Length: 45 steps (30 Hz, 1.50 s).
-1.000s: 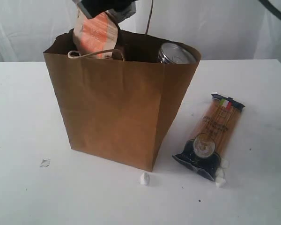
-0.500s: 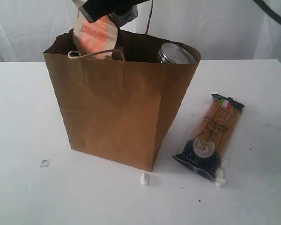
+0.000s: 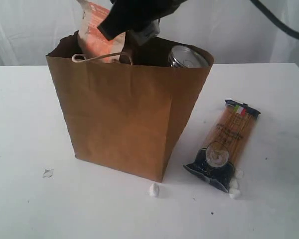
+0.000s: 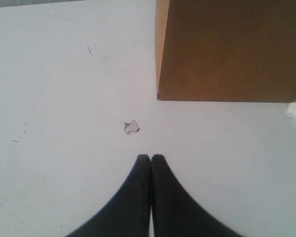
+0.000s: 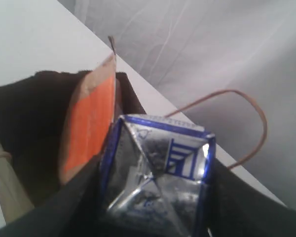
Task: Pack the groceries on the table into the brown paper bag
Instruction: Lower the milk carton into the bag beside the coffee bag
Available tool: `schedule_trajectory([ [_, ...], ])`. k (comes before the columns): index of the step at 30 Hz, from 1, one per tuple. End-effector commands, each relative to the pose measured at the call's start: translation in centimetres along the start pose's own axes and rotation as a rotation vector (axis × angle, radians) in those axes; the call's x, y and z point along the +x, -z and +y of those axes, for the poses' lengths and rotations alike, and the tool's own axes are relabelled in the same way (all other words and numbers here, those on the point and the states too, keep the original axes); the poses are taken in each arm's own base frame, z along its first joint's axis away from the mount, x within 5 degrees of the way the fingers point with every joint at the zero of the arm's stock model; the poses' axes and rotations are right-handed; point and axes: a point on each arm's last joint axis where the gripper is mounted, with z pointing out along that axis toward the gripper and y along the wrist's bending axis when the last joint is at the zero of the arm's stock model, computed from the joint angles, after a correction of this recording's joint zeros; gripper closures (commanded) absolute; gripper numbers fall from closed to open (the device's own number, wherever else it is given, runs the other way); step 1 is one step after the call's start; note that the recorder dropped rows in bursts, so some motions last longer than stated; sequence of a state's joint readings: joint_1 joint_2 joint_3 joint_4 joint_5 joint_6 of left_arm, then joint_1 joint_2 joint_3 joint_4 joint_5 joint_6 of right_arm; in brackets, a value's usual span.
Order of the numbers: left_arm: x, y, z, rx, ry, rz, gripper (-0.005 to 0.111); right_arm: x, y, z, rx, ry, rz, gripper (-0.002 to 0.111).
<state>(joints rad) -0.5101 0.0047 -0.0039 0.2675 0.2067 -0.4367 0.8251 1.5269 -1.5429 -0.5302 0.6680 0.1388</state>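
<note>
Your R gripper (image 5: 158, 210) is clamping the small blue-white carton (image 5: 155, 173) btwn its two dark fingers (image 5: 79, 202), jaws parted only as wide as the carton, and it's hanging over the open mouth of the brown paper bag (image 3: 124, 119). In the exterior view that gripper (image 3: 137, 15) is showing as a dark mass above the bag's back rim, reaching in from the right. The bag is standing upright mid-table, closer to the left edge than the right, w/ one twisted cord handle (image 3: 102, 57) flopping over its front rim. The brown orange-labelled pouch (image 3: 97, 32) is sticking up out of the bag's left side, leaning, just beside the carton in the R wrist view. A silver-lidded tin can is poking up at the bag's right rim. The spaghetti packet (image 3: 226, 144) is lying flat on the table (image 3: 269, 209) btwn the bag and the right edge, apart from the bag, dark end toward the front edge. Your L gripper (image 4: 151, 158) is hovering low over bare tabletop w/ fingertips pressed together and nothing in them, near the bag's bottom corner; it isn't visible in the exterior view. Small white scraps (image 3: 153, 189) are sitting on the table toward the front edge.
</note>
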Motion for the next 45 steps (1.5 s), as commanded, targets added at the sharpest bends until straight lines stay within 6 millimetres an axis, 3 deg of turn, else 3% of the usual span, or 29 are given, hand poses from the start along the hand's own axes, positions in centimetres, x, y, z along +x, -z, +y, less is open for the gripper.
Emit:
schedule_trajectory([
  [1,0.1,0.0,0.0,0.0,0.006,0.004,0.106,0.2,0.2,-1.2,0.042,0.008,0.012,0.108],
  [17,0.1,0.0,0.0,0.0,0.006,0.004,0.106,2.1,-0.7,0.1,-0.031,-0.053,0.1,0.108],
  [30,0.1,0.0,0.0,0.0,0.006,0.004,0.106,2.3,-0.8,1.0,-0.122,-0.17,0.111,0.108],
  [45,0.1,0.0,0.0,0.0,0.006,0.004,0.106,3.5,-1.3,-1.7,-0.09,-0.319,0.159,0.108],
])
